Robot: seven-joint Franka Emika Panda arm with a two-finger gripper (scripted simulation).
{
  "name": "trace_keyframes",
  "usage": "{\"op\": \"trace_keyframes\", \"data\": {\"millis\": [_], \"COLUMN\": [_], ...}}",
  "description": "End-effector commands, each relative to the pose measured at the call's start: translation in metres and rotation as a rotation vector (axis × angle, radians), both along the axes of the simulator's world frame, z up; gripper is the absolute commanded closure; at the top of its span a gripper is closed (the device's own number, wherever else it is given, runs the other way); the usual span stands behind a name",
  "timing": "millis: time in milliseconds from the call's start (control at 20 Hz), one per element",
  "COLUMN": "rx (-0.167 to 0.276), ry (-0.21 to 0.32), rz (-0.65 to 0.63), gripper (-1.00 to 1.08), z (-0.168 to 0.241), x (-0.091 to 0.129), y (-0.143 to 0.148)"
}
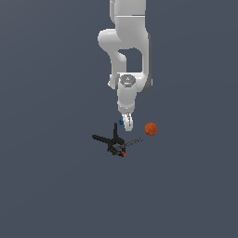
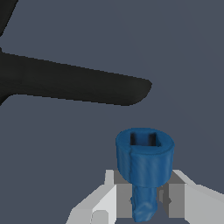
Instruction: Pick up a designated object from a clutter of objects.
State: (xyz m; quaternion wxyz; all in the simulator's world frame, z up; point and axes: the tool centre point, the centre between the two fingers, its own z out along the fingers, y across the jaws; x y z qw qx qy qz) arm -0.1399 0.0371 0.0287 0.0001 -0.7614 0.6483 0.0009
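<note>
Jaws of my gripper [image 2: 144,199] are closed on the blue piece [image 2: 144,164]: on my wrist view its narrow stem sits clamped between the two pale fingers [image 2: 94,205], while its wider round head, with a square socket in the end face, sticks out past the fingertips. Beyond it, a thick black prong [image 2: 83,87] of the tool crosses the grey ground.

On my exterior view, the white arm [image 1: 125,46] reaches down from the top of the picture, with the gripper [image 1: 126,122] at its lower end. Only a small spot of the blue piece [image 1: 121,122] shows there, at the fingertips. I cannot tell whether it is off the ground. Just below it lies the black pronged tool [image 1: 114,142], its thin prongs spreading outward, with a red dot [image 1: 123,155] at its lower end. An orange-red ball [image 1: 151,129] rests near the gripper toward the exterior view's right, apart from the tool.
</note>
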Motion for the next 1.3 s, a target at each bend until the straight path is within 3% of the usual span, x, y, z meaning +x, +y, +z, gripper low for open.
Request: {"op": "trace_keyframes", "data": {"millis": [0,600,1250], "rx": [0.000,-0.004,-0.010], "ry": [0.000,0.001,-0.001], "rz": [0.000,-0.002,-0.004], "gripper": [1.08,1.08,1.08], "z": [0.008,0.065,0.156], "x": [0.003,0.028,0.067], "y": [0.003,0.028,0.064]}}
